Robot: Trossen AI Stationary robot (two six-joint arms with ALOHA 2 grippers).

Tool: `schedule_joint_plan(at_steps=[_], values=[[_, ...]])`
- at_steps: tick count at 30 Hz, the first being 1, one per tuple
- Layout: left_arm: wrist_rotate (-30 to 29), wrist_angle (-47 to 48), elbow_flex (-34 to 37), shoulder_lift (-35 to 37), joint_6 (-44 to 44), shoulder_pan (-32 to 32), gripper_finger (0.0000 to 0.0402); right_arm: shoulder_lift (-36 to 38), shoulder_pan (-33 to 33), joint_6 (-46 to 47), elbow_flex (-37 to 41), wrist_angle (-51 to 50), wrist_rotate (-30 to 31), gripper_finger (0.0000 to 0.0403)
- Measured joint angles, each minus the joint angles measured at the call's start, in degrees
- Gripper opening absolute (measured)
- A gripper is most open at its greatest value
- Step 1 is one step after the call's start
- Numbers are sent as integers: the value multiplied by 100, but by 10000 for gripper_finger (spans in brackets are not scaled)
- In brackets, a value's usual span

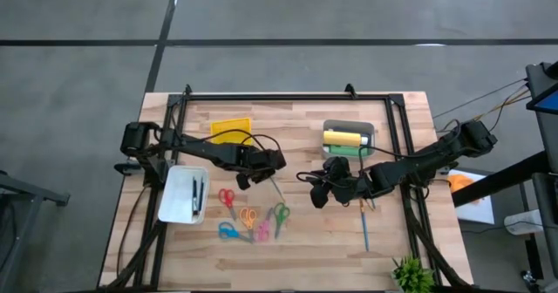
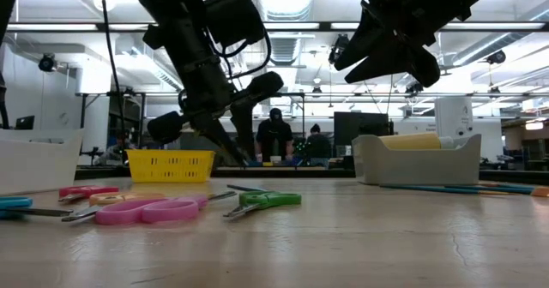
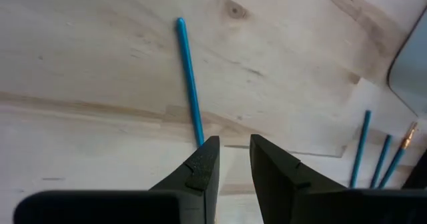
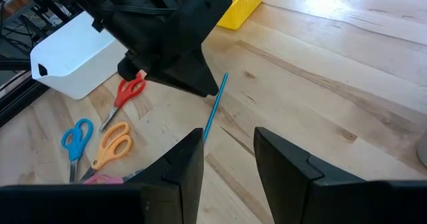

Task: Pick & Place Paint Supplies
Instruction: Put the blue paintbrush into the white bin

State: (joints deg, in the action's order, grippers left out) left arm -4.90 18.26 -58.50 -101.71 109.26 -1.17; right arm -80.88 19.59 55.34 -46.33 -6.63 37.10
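Your left gripper (image 3: 230, 159) is sitting right over the middle of the teal pen (image 3: 189, 81), jaws a little apart with nothing between them yet, and the pen lies flat on the table (image 1: 392, 119) around the middle. It's a thin stick, so if you come down even slightly off to one side, a fingertip lands on it and rolls it away, or you pinch bare wood. Grabbing it near the middle, though, means it'll probably droop or swing less once lifted.

Right gripper (image 4: 229, 159) is parked at about 3 o'clock from the left one, jaws also apart and empty, pointing at the same pen. The arms are close, so moving both at once risks a bump.

The grey bin (image 1: 367, 126) with the yellow bottle (image 1: 343, 138) is at roughly 2 o'clock, and more teal sticks (image 1: 364, 225) lie at 4 o'clock.
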Motion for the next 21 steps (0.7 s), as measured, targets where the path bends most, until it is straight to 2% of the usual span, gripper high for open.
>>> schedule_joint_plan(at_steps=[5, 13, 21], values=[[-117, -44, -4, 0, 97, -7, 86, 0, 1, 6, 0, 0, 0, 130], [-156, 160, 26, -7, 962, -7, 86, 0, 2, -3, 0, 0, 0, 130], [-157, 272, 79, -93, 1208, -127, 86, 0, 1, 1, 0, 0, 0, 130]])
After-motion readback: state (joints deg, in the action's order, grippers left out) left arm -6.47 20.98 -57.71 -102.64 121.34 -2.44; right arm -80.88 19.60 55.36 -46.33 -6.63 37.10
